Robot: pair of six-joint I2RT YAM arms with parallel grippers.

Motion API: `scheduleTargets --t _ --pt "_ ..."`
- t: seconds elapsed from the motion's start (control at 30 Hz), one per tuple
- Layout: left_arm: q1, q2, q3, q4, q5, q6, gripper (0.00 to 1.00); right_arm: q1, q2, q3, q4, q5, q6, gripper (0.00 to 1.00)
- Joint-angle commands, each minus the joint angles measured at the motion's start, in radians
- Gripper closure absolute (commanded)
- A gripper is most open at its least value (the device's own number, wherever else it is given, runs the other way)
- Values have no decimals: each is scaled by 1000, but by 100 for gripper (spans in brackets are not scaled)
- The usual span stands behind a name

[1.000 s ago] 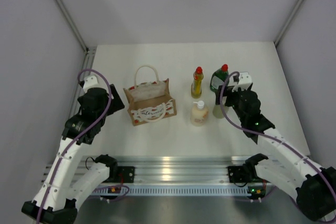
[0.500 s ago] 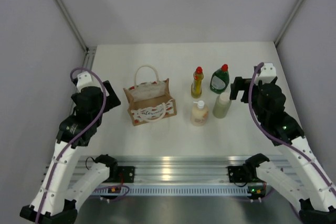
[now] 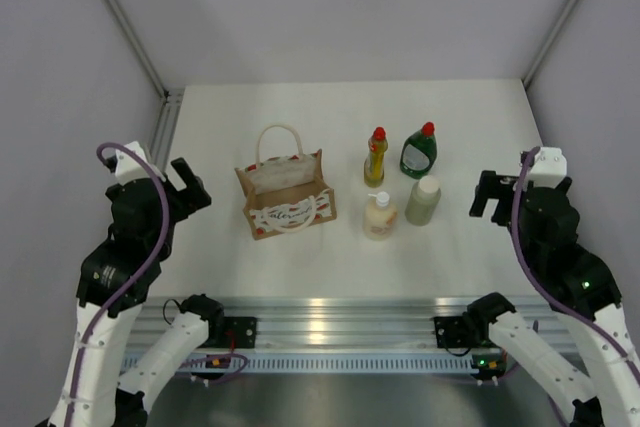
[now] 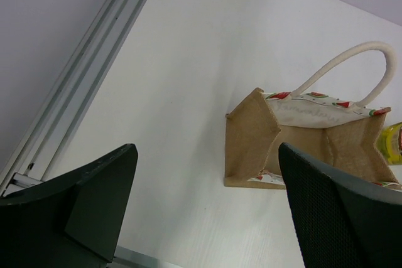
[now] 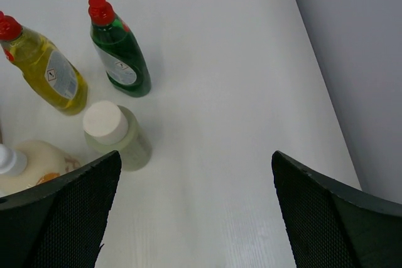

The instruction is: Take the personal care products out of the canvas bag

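Note:
The tan canvas bag [image 3: 287, 192] stands upright on the white table, cream handle up; it also shows in the left wrist view [image 4: 301, 139]. To its right stand the yellow bottle [image 3: 375, 158], the green bottle [image 3: 419, 151], the cream pump bottle [image 3: 379, 216] and the olive-grey cylinder [image 3: 423, 201]. The right wrist view shows the green bottle [image 5: 119, 54], the yellow bottle [image 5: 47, 70], the cylinder [image 5: 116, 136] and the pump bottle [image 5: 28, 164]. My left gripper [image 3: 188, 185] is open and empty, left of the bag. My right gripper [image 3: 490, 194] is open and empty, right of the bottles.
A metal rail [image 3: 165, 132] runs along the table's left edge and shows in the left wrist view [image 4: 81, 86]. Grey walls enclose the table on three sides. An aluminium beam [image 3: 330, 322] spans the near edge.
Both arms have drawn back outward and toward the near edge: the left away from the bag, the right away from the olive-grey cylinder, which now stands alone.

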Motion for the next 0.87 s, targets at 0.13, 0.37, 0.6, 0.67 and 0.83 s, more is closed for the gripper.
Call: scheduleTargets --t 0.13,0.37,0.6,0.67,0.83 --pt "-3 -38 18 -69 27 38 2 -6 -74 89 -150 47 -11 1" --pt "-3 -71 0 -67 78 24 2 -6 -123 89 -159 11 -26 1" --pt "-3 -75 -11 -67 80 19 2 -5 -136 90 -161 -1 -26 0" --pt "-3 -75 -14 -67 75 16 2 -5 -139 90 -159 -1 -28 1" --pt "-1 -78 -28 -66 72 -5 2 -5 -131 92 -158 -2 -29 1"
